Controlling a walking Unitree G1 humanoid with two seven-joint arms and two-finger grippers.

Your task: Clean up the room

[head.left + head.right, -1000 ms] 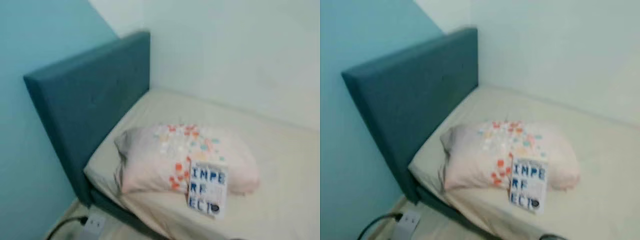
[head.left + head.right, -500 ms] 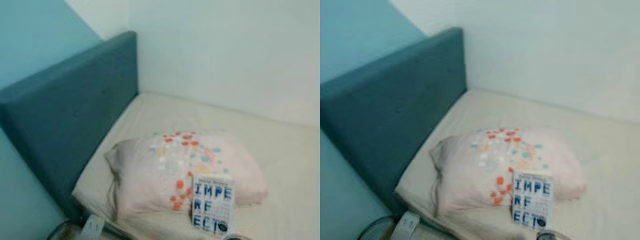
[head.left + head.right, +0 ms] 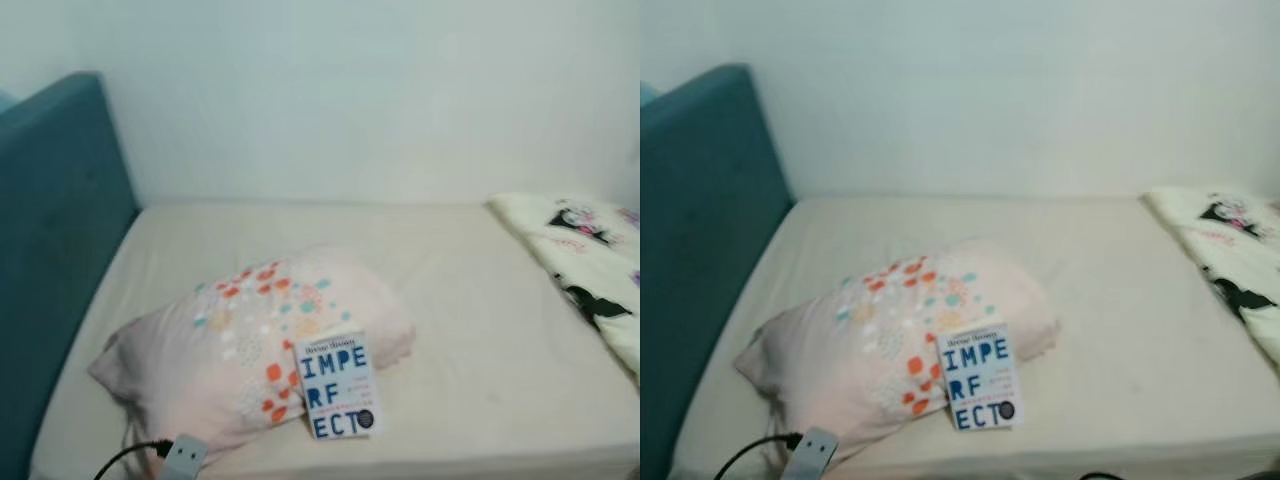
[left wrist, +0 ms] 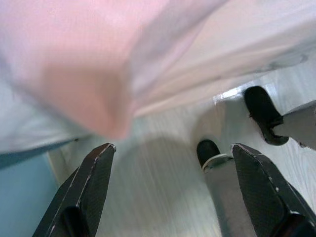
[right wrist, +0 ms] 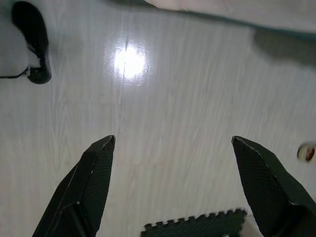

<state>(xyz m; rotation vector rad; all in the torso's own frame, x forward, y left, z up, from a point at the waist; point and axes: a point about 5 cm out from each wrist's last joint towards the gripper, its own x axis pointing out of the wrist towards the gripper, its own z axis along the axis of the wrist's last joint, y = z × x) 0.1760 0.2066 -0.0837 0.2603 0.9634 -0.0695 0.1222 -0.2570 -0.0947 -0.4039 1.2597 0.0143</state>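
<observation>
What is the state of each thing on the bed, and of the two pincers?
Pillow: lying flat on the mattress, near the headboard.
Book: cover up, leaning on the pillow's edge.
Blanket: lying flat at the bed's right side.
Left pincer: open, holding nothing.
Right pincer: open, above the floor.
</observation>
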